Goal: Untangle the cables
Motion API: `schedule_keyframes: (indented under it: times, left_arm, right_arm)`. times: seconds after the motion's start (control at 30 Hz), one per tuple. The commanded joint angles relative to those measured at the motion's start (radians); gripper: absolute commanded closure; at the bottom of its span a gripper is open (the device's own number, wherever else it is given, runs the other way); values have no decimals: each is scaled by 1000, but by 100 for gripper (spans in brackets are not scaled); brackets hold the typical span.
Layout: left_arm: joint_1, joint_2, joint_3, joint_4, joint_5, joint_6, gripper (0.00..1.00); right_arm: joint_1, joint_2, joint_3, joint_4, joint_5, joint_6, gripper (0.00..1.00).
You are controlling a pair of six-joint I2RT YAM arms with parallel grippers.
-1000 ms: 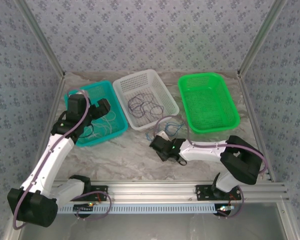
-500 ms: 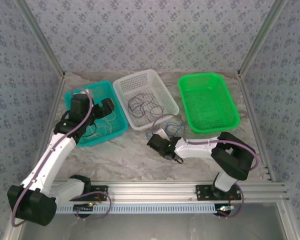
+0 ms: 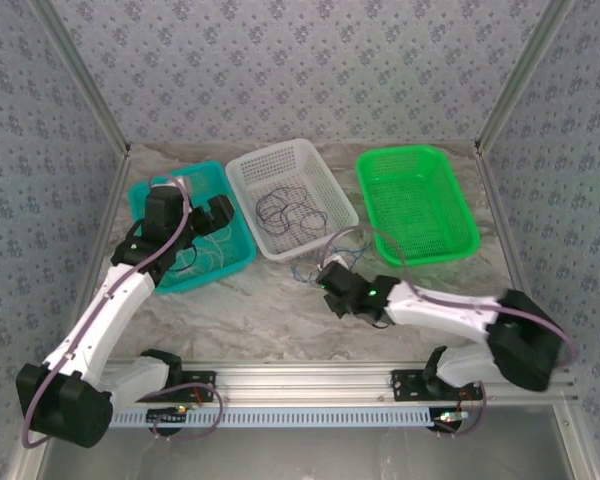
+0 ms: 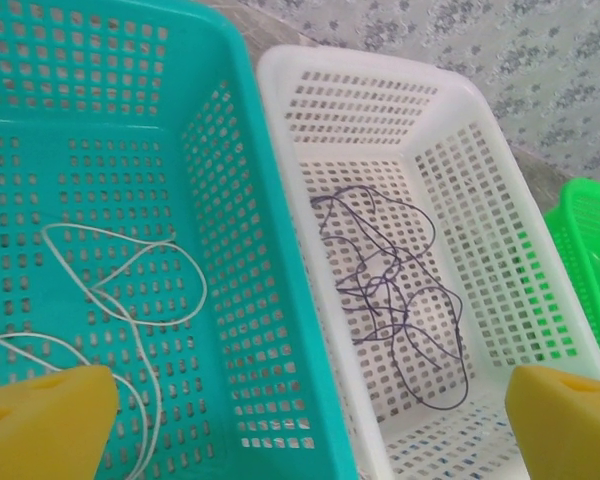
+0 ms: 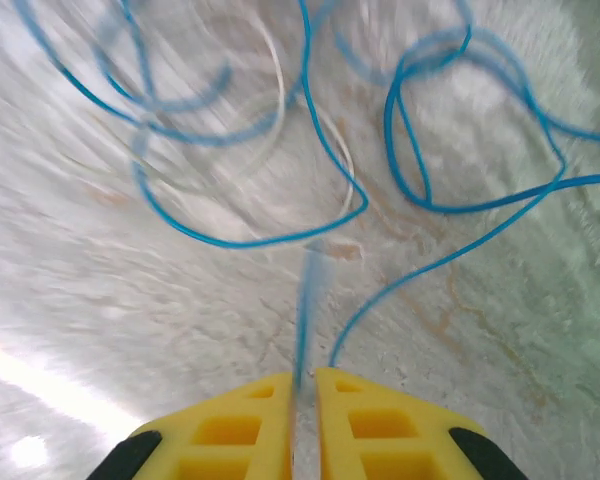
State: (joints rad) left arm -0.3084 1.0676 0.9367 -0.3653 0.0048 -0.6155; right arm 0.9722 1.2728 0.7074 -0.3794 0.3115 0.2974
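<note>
A blue cable (image 3: 346,251) lies in loose loops on the marble table between the white and green baskets. My right gripper (image 3: 333,274) sits low at the near end of those loops. In the right wrist view its yellow fingers (image 5: 242,425) stand almost together, the gripper (image 5: 303,385) closing on a strand of the blue cable (image 5: 242,242). A pale cable (image 5: 280,95) is mixed in with the blue loops. Dark purple cable (image 4: 400,290) lies in the white basket (image 4: 332,300). Whitish cable (image 4: 130,290) lies in the teal basket (image 4: 270,230). My left gripper (image 3: 208,214) hovers open over the teal basket.
The green basket (image 3: 417,203) stands at the back right with nothing in it. The three baskets sit in a row along the back of the table (image 3: 250,310). Patterned walls close in the left, right and far sides.
My right gripper's jaws are closing onto the blue cable, and the right arm has lifted slightly. The left arm has barely shifted over the teal basket.
</note>
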Motion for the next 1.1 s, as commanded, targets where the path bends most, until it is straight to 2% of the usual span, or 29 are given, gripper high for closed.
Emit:
schedule_keyframes:
  times: [0.0, 0.13, 0.23, 0.33, 0.37, 0.4, 0.43, 0.5, 0.6, 0.67, 0.73, 1.07]
  left_arm:
    - [-38, 27, 29, 50, 21, 5, 1]
    - [-99, 66, 68, 62, 21, 62, 0]
    - [-139, 89, 88, 81, 28, 104, 1]
    - [-153, 106, 91, 93, 26, 107, 1]
    - [-154, 107, 88, 99, 26, 103, 1]
    - [-155, 109, 85, 101, 26, 99, 0]
    - [-154, 108, 82, 103, 26, 96, 0]
    - [-155, 100, 80, 99, 23, 94, 1]
    - [-156, 84, 70, 94, 10, 97, 0]
    - [-156, 74, 64, 92, 2, 100, 1]
    - [-155, 68, 60, 93, -2, 102, 1]
    - [-156, 60, 51, 118, 8, 97, 1]
  right_arm:
    - [-73, -159, 6, -67, -241, -46, 84]
    - [-203, -296, 64, -143, -454, -91, 87]
    - [-285, -359, 109, -168, -538, -107, 88]
    - [-300, -354, 115, -203, -496, -149, 75]
    - [-298, -335, 114, -217, -468, -153, 74]
    - [-298, -302, 107, -241, -458, -159, 69]
    - [-292, -269, 98, -251, -458, -162, 61]
    - [-265, -211, 76, -232, -448, -160, 52]
    - [-192, -160, 25, -160, -291, -133, 43]
    - [-177, -126, 13, -131, -205, -84, 41]
    - [-167, -101, 6, -92, -178, -69, 42]
    - [-101, 100, -3, 41, -120, -37, 39]
